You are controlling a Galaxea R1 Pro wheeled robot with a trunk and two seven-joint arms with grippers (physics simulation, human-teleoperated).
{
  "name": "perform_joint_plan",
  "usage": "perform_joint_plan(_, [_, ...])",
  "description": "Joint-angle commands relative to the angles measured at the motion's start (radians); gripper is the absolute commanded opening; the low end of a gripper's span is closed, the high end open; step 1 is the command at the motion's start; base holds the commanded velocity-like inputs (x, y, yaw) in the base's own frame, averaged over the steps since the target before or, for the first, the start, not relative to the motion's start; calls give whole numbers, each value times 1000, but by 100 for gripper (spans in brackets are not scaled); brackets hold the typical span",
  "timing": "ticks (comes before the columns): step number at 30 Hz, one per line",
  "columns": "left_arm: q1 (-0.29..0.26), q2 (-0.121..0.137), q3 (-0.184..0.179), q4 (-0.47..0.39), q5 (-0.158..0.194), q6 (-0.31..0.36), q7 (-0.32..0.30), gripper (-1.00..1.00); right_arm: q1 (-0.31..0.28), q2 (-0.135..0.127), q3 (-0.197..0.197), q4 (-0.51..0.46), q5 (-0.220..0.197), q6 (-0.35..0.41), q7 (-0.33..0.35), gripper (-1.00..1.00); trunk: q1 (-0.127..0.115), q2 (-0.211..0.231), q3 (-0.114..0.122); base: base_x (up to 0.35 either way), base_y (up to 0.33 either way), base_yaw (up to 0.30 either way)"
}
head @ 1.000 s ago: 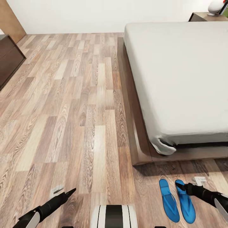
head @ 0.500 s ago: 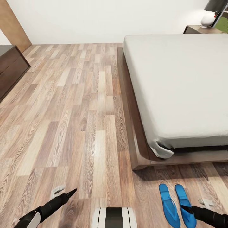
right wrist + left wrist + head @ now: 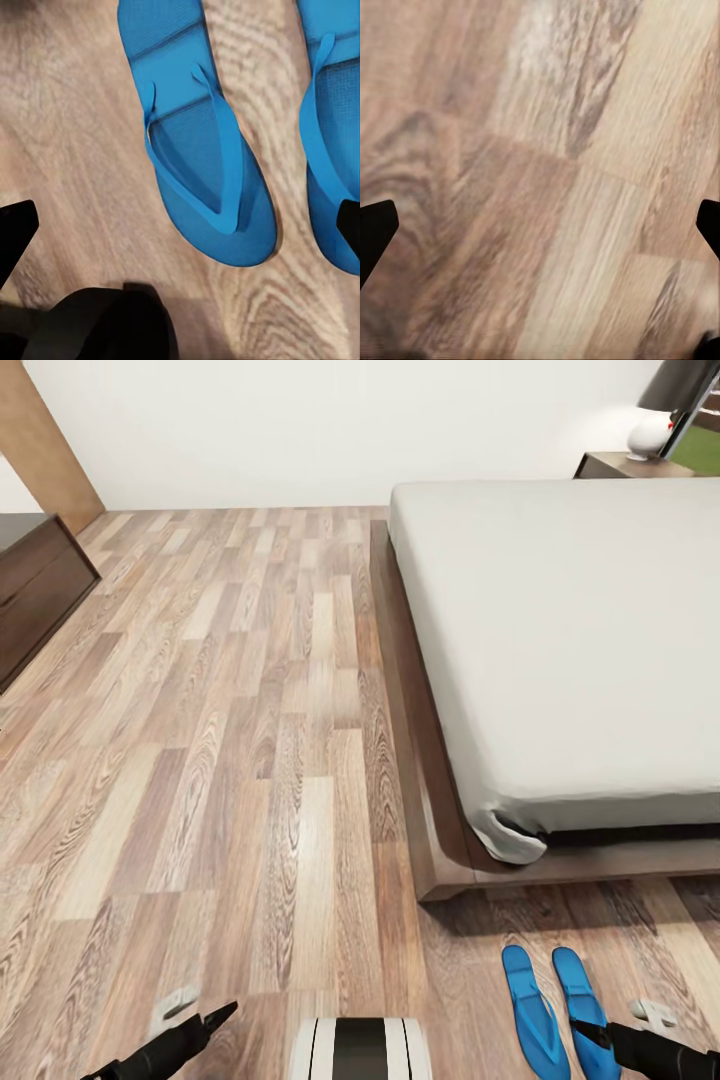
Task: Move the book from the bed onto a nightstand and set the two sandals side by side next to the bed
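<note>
Two bright-blue sandals lie side by side on the wood floor just off the foot corner of the bed (image 3: 560,650): the left sandal (image 3: 530,1005) (image 3: 199,135) and the right sandal (image 3: 583,1000) (image 3: 330,142). My right gripper (image 3: 603,1035) (image 3: 180,225) hovers over their toe ends, open, with nothing between its fingers. At the lower left my left gripper (image 3: 215,1018) (image 3: 540,225) is open above bare floor. A nightstand (image 3: 620,464) stands by the head of the bed. The mattress top is bare, and the book is out of view.
A long dark dresser (image 3: 35,595) stands along the left wall. A white lamp (image 3: 650,432) sits on the nightstand. Wide plank floor runs between the dresser and the bed frame (image 3: 410,760). My base (image 3: 360,1050) shows at the bottom centre.
The camera has tilted up, so the whole picture slid downward. My right gripper has drawn back from the right sandal's heel toward its strap. Both sandals lie where they were.
</note>
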Motion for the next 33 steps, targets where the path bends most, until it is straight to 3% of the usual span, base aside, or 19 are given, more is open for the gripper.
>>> perform_joint_plan(1, [1,0,2,1,8,10,-4,100,0,0,-2,0,-6,10,3,100,-1,0,3,0,0,0])
perform_joint_plan(33, [4,0,1,3,8,11,-5,100,0,0,-1,34,-6,2,0,100,-15,8,127,0,0,0])
